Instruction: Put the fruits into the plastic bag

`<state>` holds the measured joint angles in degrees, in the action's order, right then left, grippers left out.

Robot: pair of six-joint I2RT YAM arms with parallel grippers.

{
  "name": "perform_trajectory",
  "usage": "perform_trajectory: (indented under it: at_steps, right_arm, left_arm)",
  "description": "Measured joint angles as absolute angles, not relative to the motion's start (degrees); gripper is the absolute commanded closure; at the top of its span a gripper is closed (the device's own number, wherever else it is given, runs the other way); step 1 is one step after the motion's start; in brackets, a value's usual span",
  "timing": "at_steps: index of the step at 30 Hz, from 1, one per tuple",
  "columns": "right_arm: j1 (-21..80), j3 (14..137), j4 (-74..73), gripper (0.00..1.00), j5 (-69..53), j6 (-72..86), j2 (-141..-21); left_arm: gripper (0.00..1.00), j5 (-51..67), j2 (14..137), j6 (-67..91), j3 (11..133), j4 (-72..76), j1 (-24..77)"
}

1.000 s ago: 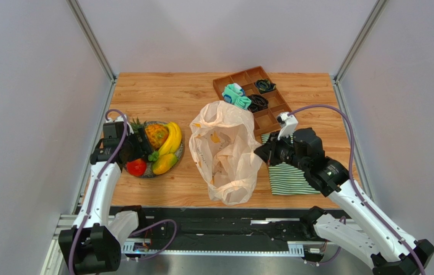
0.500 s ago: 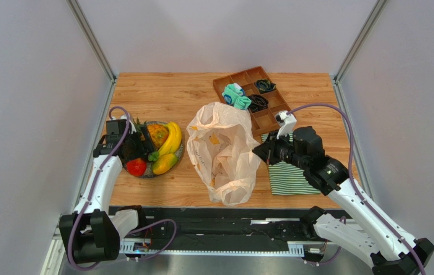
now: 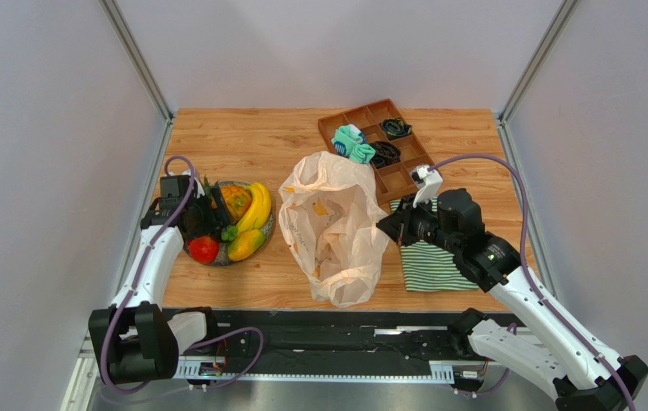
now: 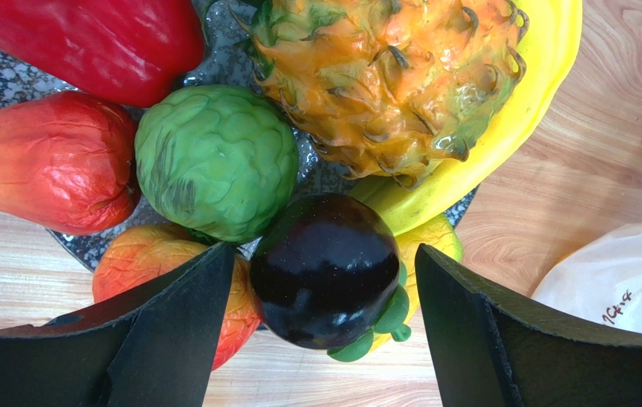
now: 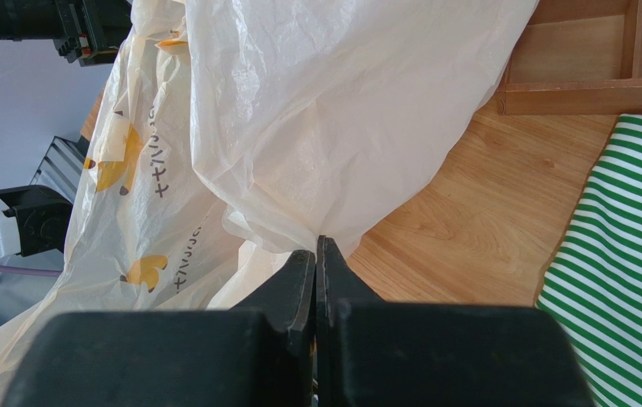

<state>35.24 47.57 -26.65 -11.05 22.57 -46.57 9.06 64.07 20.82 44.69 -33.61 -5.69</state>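
White-shelled arms (image 3: 151, 261), black at joints and jaws (a lilac cable (image 3: 473, 157) along each)

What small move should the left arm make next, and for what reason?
Probably close the left end effector on the glossy dark round fruit. The fruit sits right between the open fingers, so a grasp seems possible without further approach. The right end effector is shut on an edge of the translucent cream plastic bag with banana prints, so the bag appears ready.

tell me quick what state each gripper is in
Left gripper: open, jaws either side of the dark fruit.
Right gripper: shut on a fold of the plastic bag.
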Motion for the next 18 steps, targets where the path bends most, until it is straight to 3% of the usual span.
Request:
perform_trajectory:
  at_steps: [7, 13, 18]
  right_arm:
    - [35.2, 47.6, -26.7, 1.00, -11.0, 22.6, -46.5]
    - [35.2, 47.6, -26.7, 1.00, -11.0, 22.6, -46.2]
    - [35.2, 47.6, -26.7, 1.00, -11.0, 22.6, -45.9]
  left_arm:
    - [0.15, 9.7, 65.3, 20.7, 44.7, -33.6, -5.7]
    - [0.30, 10.1, 66.0, 20.7, 44.9, -33.6, -5.7]
    - [0.33, 10.3, 66.4, 20.5, 45.3, -33.6, -5.7]
